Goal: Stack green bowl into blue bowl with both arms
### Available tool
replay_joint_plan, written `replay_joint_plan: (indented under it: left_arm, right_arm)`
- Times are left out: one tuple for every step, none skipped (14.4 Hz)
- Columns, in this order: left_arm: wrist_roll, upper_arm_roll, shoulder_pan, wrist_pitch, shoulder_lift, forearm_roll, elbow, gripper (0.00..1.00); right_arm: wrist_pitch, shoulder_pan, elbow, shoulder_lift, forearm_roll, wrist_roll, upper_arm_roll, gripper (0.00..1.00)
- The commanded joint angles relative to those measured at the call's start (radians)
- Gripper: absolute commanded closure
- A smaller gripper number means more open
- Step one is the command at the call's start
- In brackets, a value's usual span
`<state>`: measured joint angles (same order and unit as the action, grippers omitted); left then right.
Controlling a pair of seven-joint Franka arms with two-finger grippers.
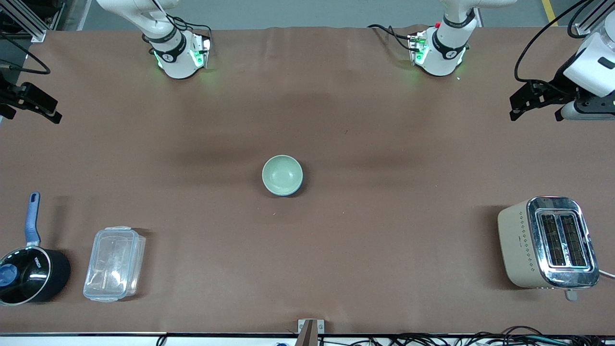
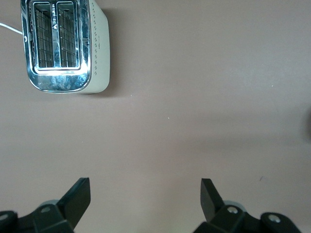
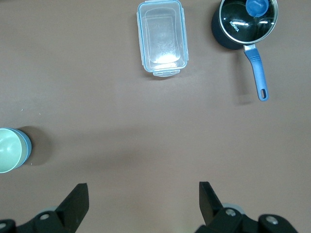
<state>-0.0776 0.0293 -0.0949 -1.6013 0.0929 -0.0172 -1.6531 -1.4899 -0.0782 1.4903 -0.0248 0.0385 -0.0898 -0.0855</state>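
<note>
The pale green bowl (image 1: 282,174) sits nested inside the blue bowl (image 1: 299,185) at the middle of the table; only a thin blue edge shows around it. In the right wrist view the green bowl (image 3: 7,150) shows with the blue bowl's outside (image 3: 27,145) around it. My left gripper (image 1: 536,113) hangs open and empty over bare table at the left arm's end, above the toaster's side; its jaws stand wide apart in the left wrist view (image 2: 146,194). My right gripper (image 1: 30,111) hangs open and empty over the right arm's end, also wide apart in its wrist view (image 3: 144,196).
A beige and chrome toaster (image 1: 547,242) stands near the front camera at the left arm's end, also in the left wrist view (image 2: 63,46). A clear plastic container (image 1: 114,264) and a black saucepan with blue handle (image 1: 29,274) stand at the right arm's end.
</note>
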Motion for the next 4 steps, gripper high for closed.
replay_joint_plan:
  left_arm:
    - [0.009,0.0,0.003,0.021,-0.013,0.003,0.03,0.0]
    - [0.009,0.0,0.003,0.021,-0.013,0.005,0.03,0.0]
    - [0.009,0.0,0.001,0.021,-0.013,0.005,0.03,0.0]
    - [0.009,0.0,0.001,0.021,-0.013,0.006,0.03,0.0]
  right_arm:
    - [0.011,0.012,-0.025,0.022,-0.015,0.012,0.013,0.0]
    - [0.011,0.012,-0.025,0.022,-0.015,0.013,0.013,0.0]
    - [0.011,0.014,-0.025,0.022,-0.015,0.013,0.012,0.0]
    - [0.011,0.014,-0.025,0.022,-0.015,0.013,0.012,0.0]
